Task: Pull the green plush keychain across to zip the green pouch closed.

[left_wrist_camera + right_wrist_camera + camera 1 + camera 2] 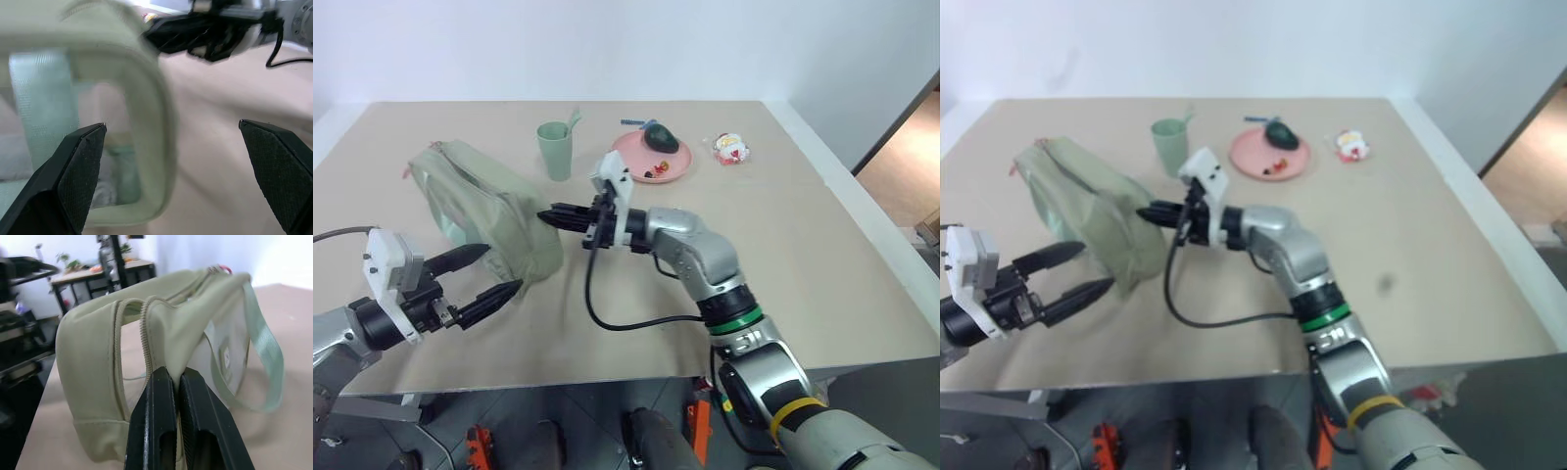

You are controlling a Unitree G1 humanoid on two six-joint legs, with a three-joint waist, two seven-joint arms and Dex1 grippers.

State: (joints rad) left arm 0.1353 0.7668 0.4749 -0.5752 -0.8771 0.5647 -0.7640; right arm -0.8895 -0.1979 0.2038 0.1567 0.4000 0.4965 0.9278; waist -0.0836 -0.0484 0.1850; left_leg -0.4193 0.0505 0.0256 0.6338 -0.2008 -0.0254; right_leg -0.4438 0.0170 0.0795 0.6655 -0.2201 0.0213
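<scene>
Surface: beige table (822,245) beneath both arms.
Right gripper (548,216): fingers pressed together at the near end of the green pouch (484,201), pinching the fabric edge by the zipper (145,340); whether the green plush keychain is between them I cannot tell.
Reason: probably a hold to start the pull.
Left gripper (487,274): spread wide, empty, just short of the pouch's near lower corner, likely ready to brace it.
Pouch axis: long side runs straight away from the right fingertips, zipper on top.
Beyond: cup (554,149), pink plate (677,166).
</scene>
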